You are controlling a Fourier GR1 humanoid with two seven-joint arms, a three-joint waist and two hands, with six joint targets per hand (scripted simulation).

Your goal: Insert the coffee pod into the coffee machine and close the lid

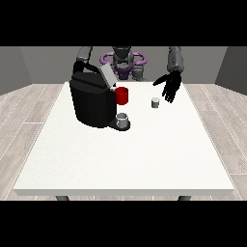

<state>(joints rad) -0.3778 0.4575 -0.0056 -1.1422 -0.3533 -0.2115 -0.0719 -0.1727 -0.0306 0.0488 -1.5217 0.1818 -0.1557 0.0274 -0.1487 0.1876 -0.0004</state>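
The small pale grey cylindrical coffee pod (155, 102) stands upright on the tabletop, in the far half, a little toward the view's right of the middle, with bare white surface all around it. Just beyond it and to the view's right hangs the black hand at the view's right (171, 86), fingers straight and pointing down, spread a little, holding nothing and not touching the pod. Its grey forearm runs up toward the robot's shoulder.

Over toward the view's left sits the bulky black coffee machine (91, 102), near the far left corner of the large white table (125, 159). Its silver-grey lid (107, 75) is raised and tilted, so the machine stands open. On its front, facing the pod, there is a red cylindrical part (122, 95), and below that a small grey cup (123, 119) rests on the machine's dark drip base. Pod and machine are well apart, with open tabletop between them.

The other arm comes down behind the machine at the view's left; its hand is hidden behind the machine's body, so I cannot tell how it is held. The robot's grey torso (123, 60) rises behind the far edge.
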